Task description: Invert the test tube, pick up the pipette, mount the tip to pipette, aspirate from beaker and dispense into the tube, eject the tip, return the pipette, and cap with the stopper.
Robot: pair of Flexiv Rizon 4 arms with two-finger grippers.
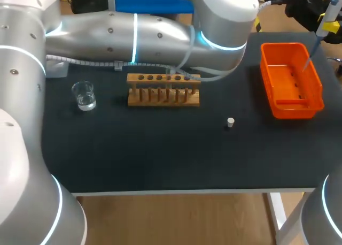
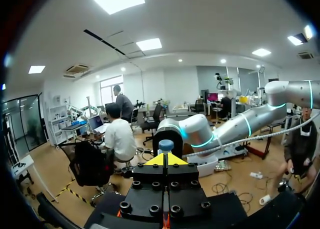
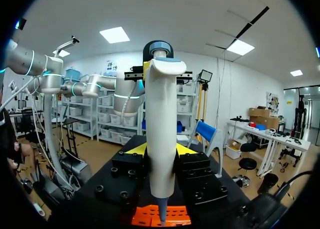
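1. the pipette (image 3: 161, 124) hung tip-down over the orange bin (image 1: 291, 108), clenched in the right gripper (image 3: 160, 151).
2. the left gripper (image 2: 165, 160) was closed on nothing.
3. the step looked like ejecting the tip; next, the ejector needed pressing so the tip dropped inside the bin.

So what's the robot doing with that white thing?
The right claw is shut on a pipette, holding it upright over the orange bin at the table's far right. The beaker, the wooden rack and the small white stopper sit on the table with nothing touching them. The left arm stretches across the back, behind the rack.
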